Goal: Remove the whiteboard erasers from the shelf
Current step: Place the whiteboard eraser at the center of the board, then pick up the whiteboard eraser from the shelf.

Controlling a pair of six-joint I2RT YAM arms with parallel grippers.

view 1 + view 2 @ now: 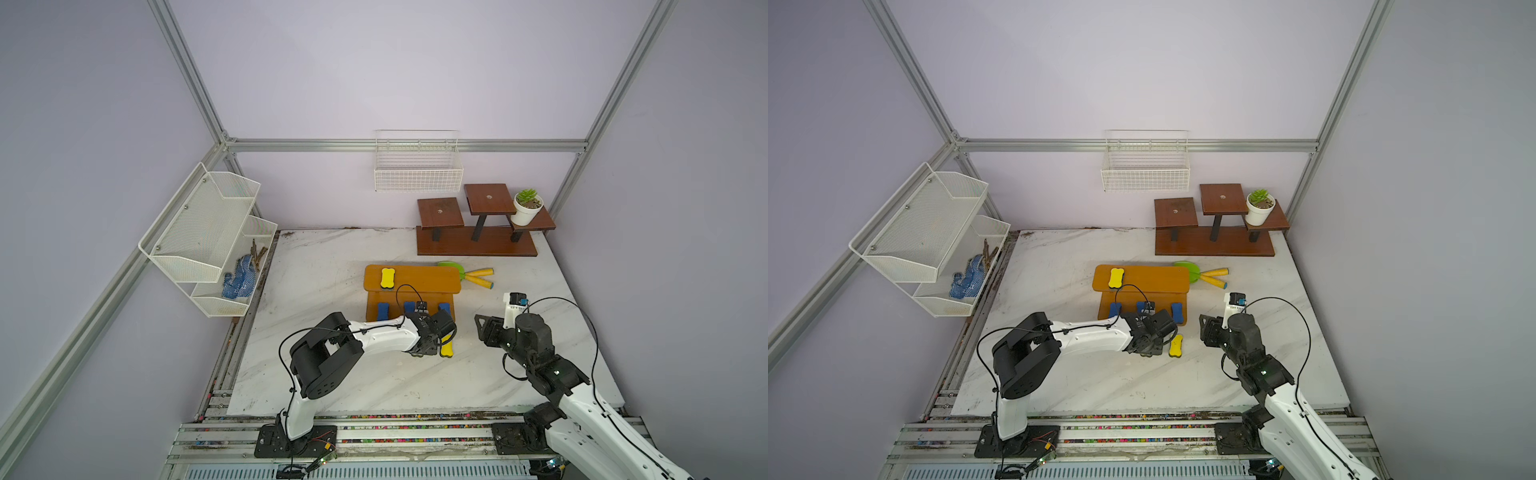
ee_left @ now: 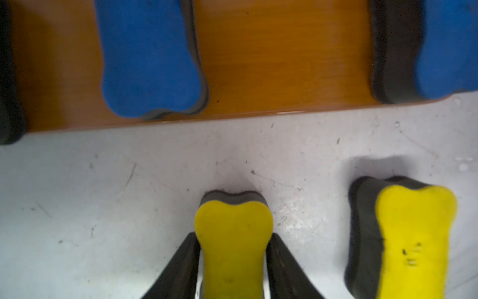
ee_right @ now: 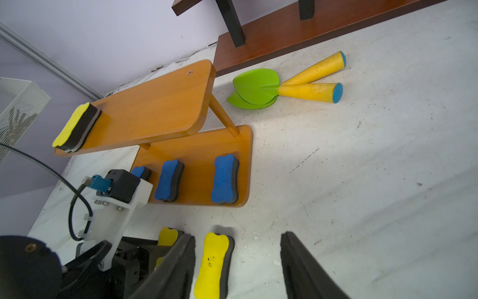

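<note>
Now | left end effector (image 2: 232,269) open astride bone-shaped yellow eraser (image 2: 232,246) | right end effector (image 3: 238,269) open | felt undersides

no readable text or labels, only small illegible dark marks on one yellow eraser (image 2: 411,256)

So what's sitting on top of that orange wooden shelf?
The shelf holds one yellow eraser on its upper step and three blue erasers on the lower step. In the right wrist view, the left arm's camera partly covers the farthest blue one.
</note>
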